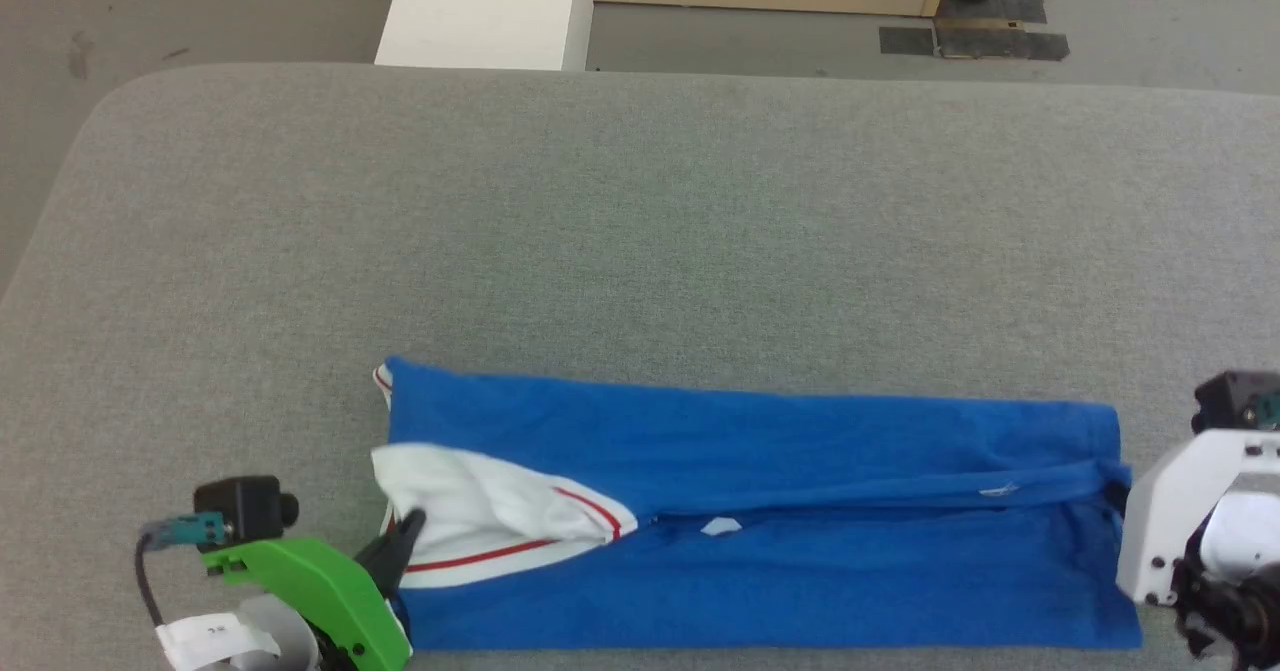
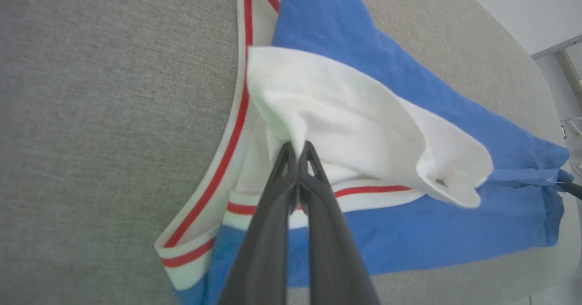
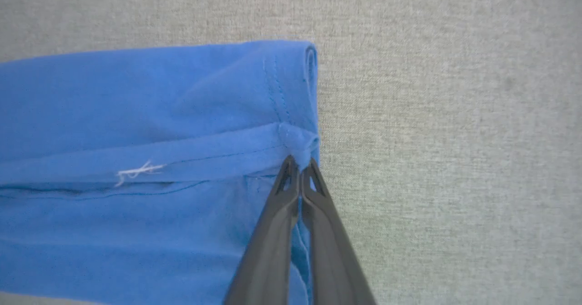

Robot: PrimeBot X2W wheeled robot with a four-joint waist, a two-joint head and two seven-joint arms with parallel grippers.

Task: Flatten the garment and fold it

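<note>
Royal-blue jersey garment (image 1: 760,541) with white sleeve and red-striped trim, folded lengthwise into a long band, lying flat across near part of grey fabric-covered table (image 1: 640,201). White sleeve bunched on top at left end. Left gripper (image 2: 298,149): dark fingers pressed together, clamped on white sleeve cloth. Right gripper (image 3: 300,162): fingers together, pinching small blue fold at hem corner, right end; possibly several layers, hard to tell. White block (image 1: 485,6) beyond far table edge.

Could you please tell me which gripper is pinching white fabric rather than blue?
The left gripper: its tips pinch the white sleeve of the garment, while the right gripper pinches the blue hem corner at the other end.
</note>
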